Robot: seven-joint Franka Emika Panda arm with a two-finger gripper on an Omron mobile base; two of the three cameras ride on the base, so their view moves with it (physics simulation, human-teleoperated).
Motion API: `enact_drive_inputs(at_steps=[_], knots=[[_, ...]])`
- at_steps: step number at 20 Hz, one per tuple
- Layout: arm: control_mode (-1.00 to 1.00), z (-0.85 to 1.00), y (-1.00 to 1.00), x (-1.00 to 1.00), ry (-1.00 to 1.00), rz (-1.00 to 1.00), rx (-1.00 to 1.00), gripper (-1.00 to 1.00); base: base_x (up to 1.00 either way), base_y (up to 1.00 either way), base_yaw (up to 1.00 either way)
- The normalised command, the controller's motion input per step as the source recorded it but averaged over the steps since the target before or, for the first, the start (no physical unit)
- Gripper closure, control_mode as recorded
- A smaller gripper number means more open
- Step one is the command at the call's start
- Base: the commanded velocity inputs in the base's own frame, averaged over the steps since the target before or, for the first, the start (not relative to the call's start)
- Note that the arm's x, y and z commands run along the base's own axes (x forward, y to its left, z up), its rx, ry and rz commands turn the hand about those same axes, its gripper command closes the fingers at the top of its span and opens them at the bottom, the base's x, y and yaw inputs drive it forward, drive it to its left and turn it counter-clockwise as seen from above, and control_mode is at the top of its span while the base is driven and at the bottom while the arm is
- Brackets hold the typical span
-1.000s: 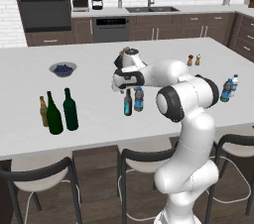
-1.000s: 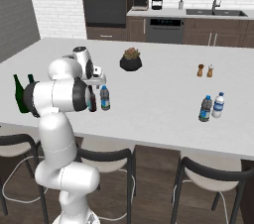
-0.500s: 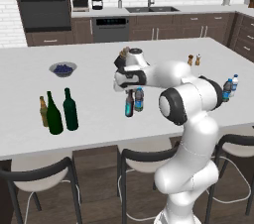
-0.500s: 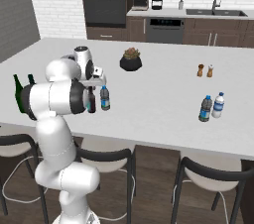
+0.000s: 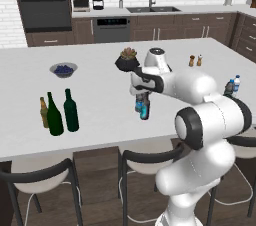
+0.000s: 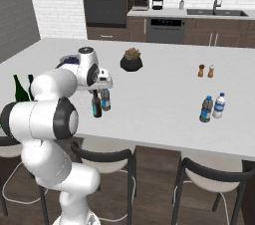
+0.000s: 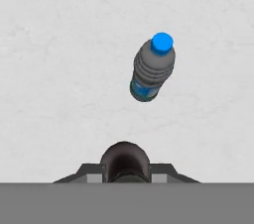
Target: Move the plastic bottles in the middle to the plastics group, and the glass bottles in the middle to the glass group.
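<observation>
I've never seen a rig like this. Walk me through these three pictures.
This is a rendered kitchen with a white robot arm at a long white counter. Two pictures come from cameras on its base, behind it to the left and to the right. The third looks down from the hand.

Its pincer hangs over a short dark bottle, whose round top sits between the tips in the hand view. Whether it is gripped, I cannot tell. A small water bottle stands right beside it.

Elsewhere stand two more water bottles, three glass bottles, a potted plant, a bowl and two shakers.
</observation>
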Motion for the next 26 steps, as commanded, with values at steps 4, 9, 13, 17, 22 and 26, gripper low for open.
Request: enact_drive_inputs(at_steps=[4,9,13,17,22,26], knots=[[-1.00,0.11,-0.90,-0.54,-0.11,0.00,0.00,1.00,0.00,0.00,0.00],[-1.00,0.19,-0.34,-0.54,-0.02,0.00,0.05,1.00,0.00,0.00,0.00],[-1.00,0.30,0.30,-0.61,0.00,0.01,0.22,1.00,0.00,0.00,0.00],[-1.00,0.25,0.70,-0.44,0.00,0.00,0.13,1.00,0.00,0.00,0.00],[-1.00,0.12,0.98,-0.15,0.00,0.00,0.01,1.00,0.00,0.00,0.00],[-1.00,0.02,1.00,0.00,0.00,0.00,-0.02,1.00,0.00,0.00,0.00]])
